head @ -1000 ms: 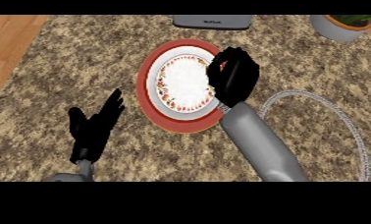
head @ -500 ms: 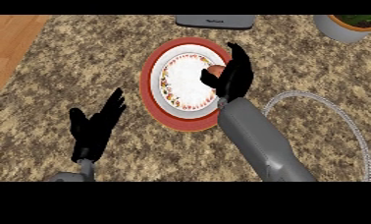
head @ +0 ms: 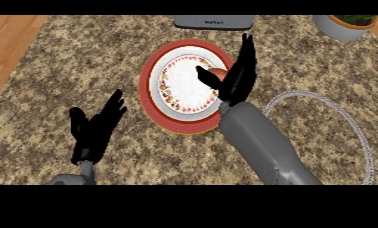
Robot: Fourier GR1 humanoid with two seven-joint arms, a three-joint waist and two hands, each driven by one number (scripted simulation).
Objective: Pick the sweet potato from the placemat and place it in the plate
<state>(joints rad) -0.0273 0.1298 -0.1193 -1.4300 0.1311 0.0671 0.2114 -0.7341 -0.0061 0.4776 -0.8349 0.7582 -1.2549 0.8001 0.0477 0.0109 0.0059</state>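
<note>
Right hand (head: 238, 74) spread open over the right side of the plate (head: 145, 87), fingers straight, holding nothing, sweet potato (head: 215, 74) lying on the plate against my palm, and if I drag the thumb back carelessly I could roll it off the rim onto the desk (head: 66, 72).

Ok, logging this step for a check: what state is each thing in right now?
Plate: flat on the counter.
Sweet potato: lying on the plate, not gripped.
Right hand: open, fingers straight, beside the sweet potato.
Left hand: open, resting at lower left.
</note>
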